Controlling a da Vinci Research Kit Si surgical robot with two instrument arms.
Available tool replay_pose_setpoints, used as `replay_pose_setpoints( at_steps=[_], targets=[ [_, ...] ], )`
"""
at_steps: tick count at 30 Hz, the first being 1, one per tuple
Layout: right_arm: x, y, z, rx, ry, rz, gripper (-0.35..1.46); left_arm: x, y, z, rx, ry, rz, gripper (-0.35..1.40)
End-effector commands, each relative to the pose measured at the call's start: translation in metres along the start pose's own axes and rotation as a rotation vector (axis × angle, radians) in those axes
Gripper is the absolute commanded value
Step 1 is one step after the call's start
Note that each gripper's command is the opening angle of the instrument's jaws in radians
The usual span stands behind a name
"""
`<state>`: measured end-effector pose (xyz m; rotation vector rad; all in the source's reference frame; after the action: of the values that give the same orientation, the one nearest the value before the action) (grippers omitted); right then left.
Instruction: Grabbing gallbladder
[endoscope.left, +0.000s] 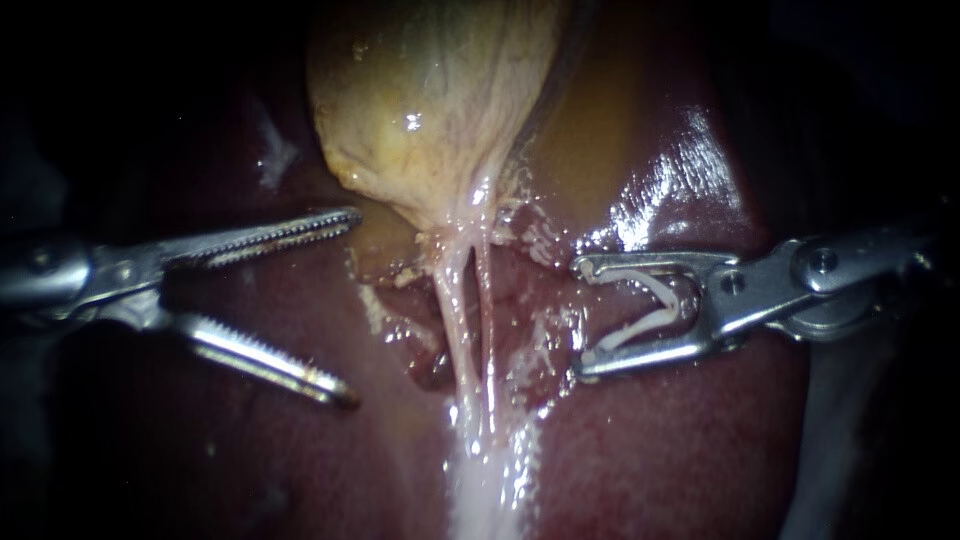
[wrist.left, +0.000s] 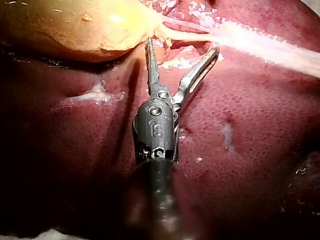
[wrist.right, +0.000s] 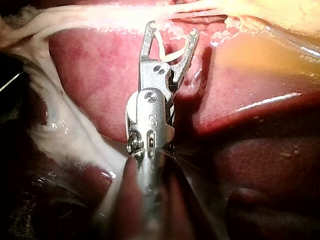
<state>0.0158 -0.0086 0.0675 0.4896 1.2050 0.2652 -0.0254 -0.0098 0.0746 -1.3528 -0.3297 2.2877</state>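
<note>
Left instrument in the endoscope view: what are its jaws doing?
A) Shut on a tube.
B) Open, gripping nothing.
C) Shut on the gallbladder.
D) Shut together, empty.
B: a wide gap shows between the left instrument's toothed jaws, with only liver behind it; the gallbladder is not between them.

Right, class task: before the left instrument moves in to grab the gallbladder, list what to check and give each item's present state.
1. Tool of the left instrument open, jaws apart: ok.
2. The gallbladder in plain sight: ok.
3. Gallbladder between the left jaws: not ok; it lies ahead of them.
4. The tubes outside the left jaws: ok.
5. The right instrument off to the side, holding its clip: ok.
6. Lower left jaw clear of the liver: cannot tell.
</note>
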Motion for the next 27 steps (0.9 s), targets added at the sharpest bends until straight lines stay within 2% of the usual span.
replay_pose_setpoints(
  at_steps=[1,5,9,14,18,24,27],
  targets=[
    [0.0000,0.0000,0.0000,0.000,0.000,0.000,0.50,0.0000,0.0000,0.0000,0.000,0.000,0.000,0.91],
    [0.0000,0.0000,0.0000,0.000,0.000,0.000,0.50,0.0000,-0.0001,0.0000,-0.001,0.000,0.006,0.84],
    [0.0000,0.0000,0.0000,0.000,0.000,0.000,0.50,-0.0003,-0.0006,0.0002,-0.001,-0.001,-0.059,0.68],
    [0.0000,-0.0001,0.0000,0.000,0.000,0.000,0.50,-0.0008,-0.0017,0.0009,-0.002,-0.002,-0.093,0.63],
    [0.0000,-0.0001,0.0000,0.000,0.000,0.000,0.50,-0.0013,-0.0025,0.0019,0.006,-0.002,-0.104,0.54],
    [0.0000,-0.0001,0.0000,0.000,0.000,0.000,0.50,-0.0020,-0.0031,0.0036,0.013,-0.002,-0.101,0.54],
    [0.0000,-0.0001,0.0000,0.000,0.000,0.000,0.50,-0.0023,-0.0032,0.0042,0.015,-0.003,-0.111,0.46]
  ],
)
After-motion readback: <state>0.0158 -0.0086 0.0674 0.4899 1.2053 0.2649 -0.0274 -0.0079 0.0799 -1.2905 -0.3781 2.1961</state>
